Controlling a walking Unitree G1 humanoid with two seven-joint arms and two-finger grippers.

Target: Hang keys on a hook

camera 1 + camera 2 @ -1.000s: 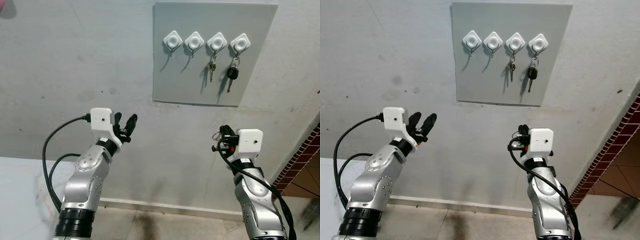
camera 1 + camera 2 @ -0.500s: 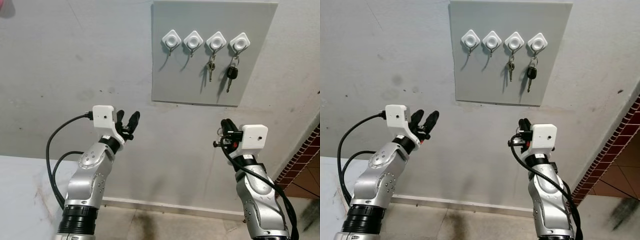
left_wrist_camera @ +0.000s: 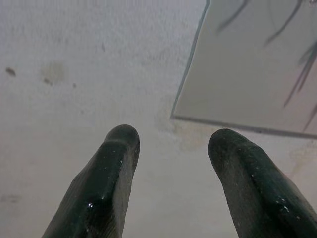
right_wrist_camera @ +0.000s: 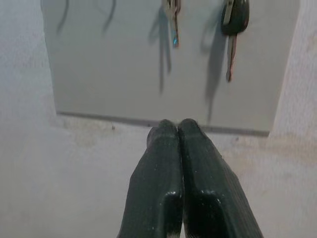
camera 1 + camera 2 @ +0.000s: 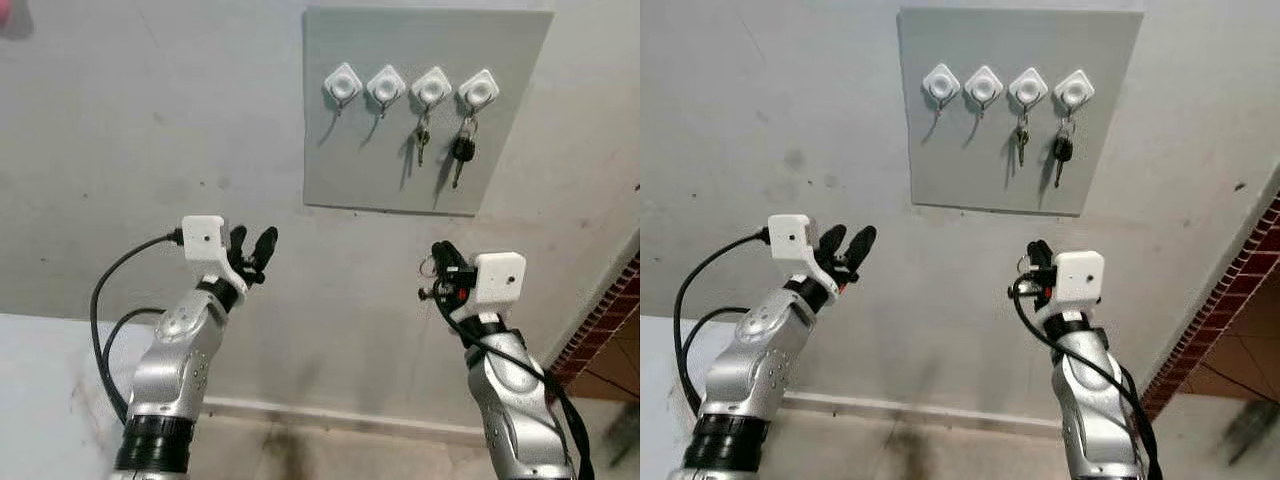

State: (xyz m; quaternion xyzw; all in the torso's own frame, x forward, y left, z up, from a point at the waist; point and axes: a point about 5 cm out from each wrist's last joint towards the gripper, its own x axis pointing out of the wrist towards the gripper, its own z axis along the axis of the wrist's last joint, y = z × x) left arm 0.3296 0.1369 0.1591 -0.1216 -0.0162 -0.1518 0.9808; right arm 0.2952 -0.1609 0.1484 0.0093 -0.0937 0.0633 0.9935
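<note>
Keys (image 5: 432, 268) were held pinched in the right gripper (image 5: 441, 262), below the hook board (image 5: 520, 120) | left gripper (image 5: 251, 248) was held spread and empty, below-left of the board | keys were judged light, rigid, slippery, prone to swinging; best gripped at the ring

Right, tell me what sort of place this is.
Probably a home entryway or hall: a gray board on a bare plaster wall carries four white key hooks, two holding keys, with brick edging beside it.
</note>
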